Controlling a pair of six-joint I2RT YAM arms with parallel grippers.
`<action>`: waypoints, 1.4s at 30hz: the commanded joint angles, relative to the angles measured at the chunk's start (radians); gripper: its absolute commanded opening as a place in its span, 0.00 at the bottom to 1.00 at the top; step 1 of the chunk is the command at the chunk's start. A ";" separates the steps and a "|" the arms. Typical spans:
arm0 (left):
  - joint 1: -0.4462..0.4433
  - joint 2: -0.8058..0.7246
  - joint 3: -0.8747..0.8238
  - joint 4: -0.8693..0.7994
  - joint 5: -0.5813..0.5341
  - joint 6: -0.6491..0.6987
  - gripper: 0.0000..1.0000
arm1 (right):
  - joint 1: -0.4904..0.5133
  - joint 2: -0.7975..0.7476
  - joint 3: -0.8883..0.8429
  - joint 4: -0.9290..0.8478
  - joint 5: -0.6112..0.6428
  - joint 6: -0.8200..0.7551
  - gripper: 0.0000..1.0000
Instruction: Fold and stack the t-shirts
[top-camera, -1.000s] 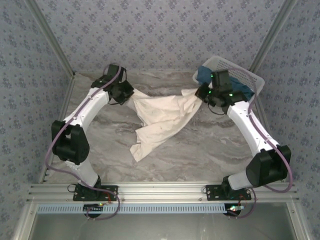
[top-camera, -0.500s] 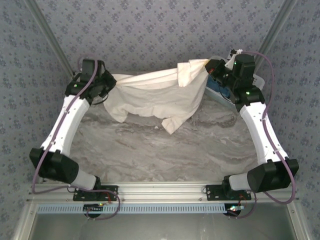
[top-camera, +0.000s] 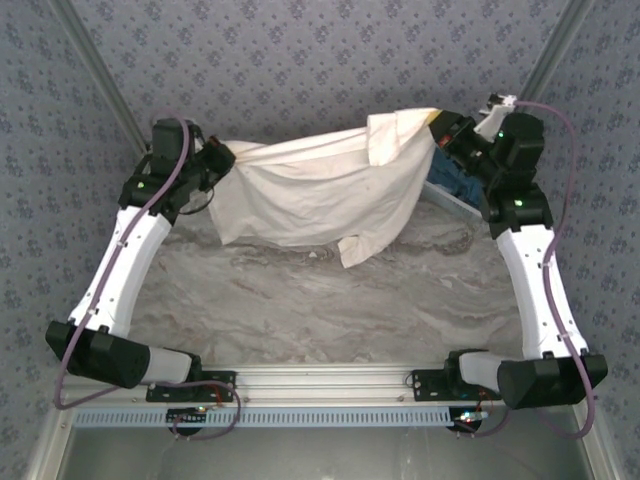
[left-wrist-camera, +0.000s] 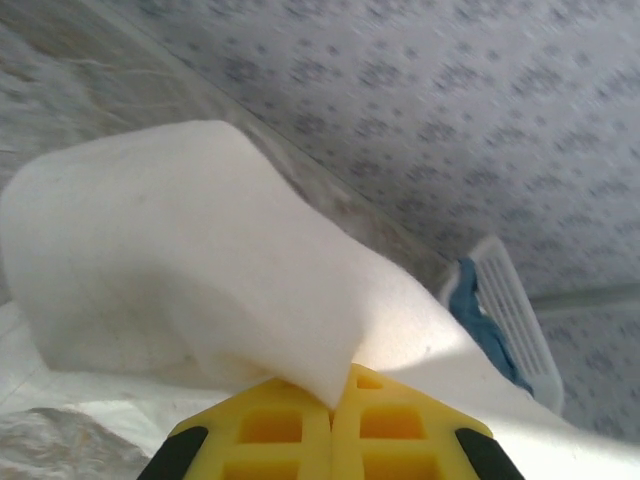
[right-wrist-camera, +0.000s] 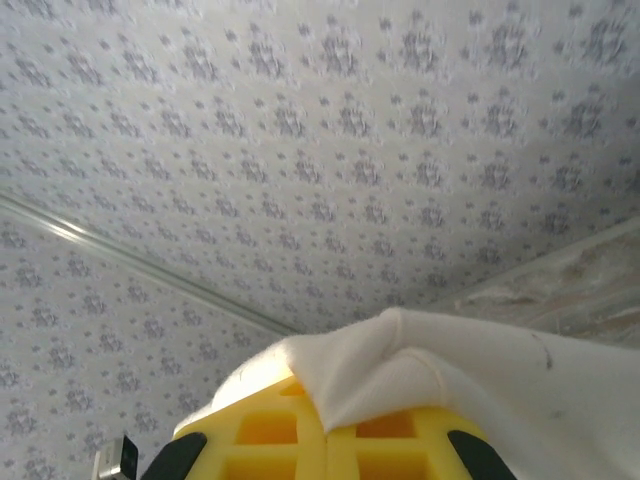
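Observation:
The cream-white t-shirt (top-camera: 320, 190) hangs spread in the air between both arms, above the back of the marble table (top-camera: 320, 300). My left gripper (top-camera: 218, 158) is shut on its left top corner, and cloth (left-wrist-camera: 200, 290) bulges out of the closed yellow jaws. At the right top corner my right gripper (top-camera: 440, 130) is shut on a bunched hem (right-wrist-camera: 420, 370). The shirt's lower edge dangles just over the tabletop. A dark teal-blue t-shirt (top-camera: 458, 185) lies in the white basket (top-camera: 470, 208) behind my right arm; the same teal shirt (left-wrist-camera: 490, 335) sits in the basket (left-wrist-camera: 520, 320) in the left wrist view.
Patterned walls enclose the cell on three sides. Metal corner posts (top-camera: 95, 75) run up at the back left and right. The arm bases (top-camera: 190, 385) sit on the aluminium rail at the near edge.
Both arms have risen and spread apart, lifting the cream shirt off the table and stretching it wide. The right arm moved back over the basket.

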 joint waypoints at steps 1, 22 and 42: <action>-0.098 -0.027 -0.007 0.096 0.120 0.072 0.00 | -0.076 -0.058 0.075 0.070 -0.015 0.011 0.00; -0.550 0.130 -0.131 0.147 0.064 -0.034 0.52 | 0.379 0.763 0.617 0.177 -0.135 0.037 0.00; 0.162 -0.057 -0.462 -0.041 0.130 -0.018 0.63 | 0.513 0.481 -0.044 -0.180 0.132 -0.113 0.57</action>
